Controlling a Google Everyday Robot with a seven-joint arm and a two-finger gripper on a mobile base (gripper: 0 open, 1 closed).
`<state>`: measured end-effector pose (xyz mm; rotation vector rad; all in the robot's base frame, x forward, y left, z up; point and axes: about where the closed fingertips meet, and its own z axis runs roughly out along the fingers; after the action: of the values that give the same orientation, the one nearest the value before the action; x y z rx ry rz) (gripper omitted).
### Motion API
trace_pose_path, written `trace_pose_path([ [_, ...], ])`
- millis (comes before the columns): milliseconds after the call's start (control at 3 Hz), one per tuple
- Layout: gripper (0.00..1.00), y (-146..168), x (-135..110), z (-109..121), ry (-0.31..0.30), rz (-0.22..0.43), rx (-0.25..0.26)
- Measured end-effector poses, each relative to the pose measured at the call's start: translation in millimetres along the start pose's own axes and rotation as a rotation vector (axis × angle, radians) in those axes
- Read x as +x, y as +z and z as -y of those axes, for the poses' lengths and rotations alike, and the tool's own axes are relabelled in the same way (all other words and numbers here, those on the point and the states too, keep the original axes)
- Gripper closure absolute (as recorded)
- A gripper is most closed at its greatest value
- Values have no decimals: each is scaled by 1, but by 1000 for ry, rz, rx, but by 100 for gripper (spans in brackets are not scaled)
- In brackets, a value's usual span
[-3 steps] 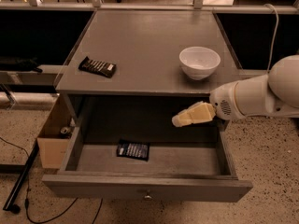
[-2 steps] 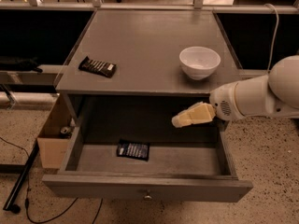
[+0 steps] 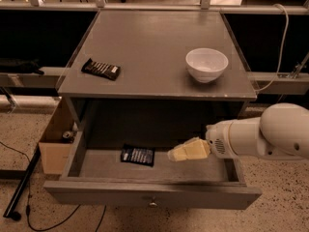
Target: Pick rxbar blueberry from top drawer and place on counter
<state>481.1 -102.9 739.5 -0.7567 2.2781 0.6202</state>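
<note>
The gripper [image 3: 175,154] has dropped lower and a little to the left. It now hangs inside the open drawer [image 3: 203,195], just right of the rxbar [image 3: 137,155] and apart from it (spread or closed, I cannot tell). The rxbar lies flat on the drawer floor, left of centre. On the counter [image 3: 154,42] sit a bowl [image 3: 206,64] and a dark bar [image 3: 101,69], well apart.

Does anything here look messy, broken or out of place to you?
Nothing stands out. The rxbar blueberry lies flat in the open top drawer, slightly angled. The white bowl stands upright on the counter, with nothing spilled. The gripper hovers over the drawer beside the bar, not touching it.
</note>
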Motion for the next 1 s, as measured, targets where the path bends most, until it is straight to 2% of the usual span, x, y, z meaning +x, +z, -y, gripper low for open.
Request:
trace_pose_path([
  [333, 0, 0, 0, 0, -1, 0, 0],
  [667, 0, 5, -2, 0, -42, -11, 21],
  [1000, 0, 11, -12, 3, -160, -7, 38],
])
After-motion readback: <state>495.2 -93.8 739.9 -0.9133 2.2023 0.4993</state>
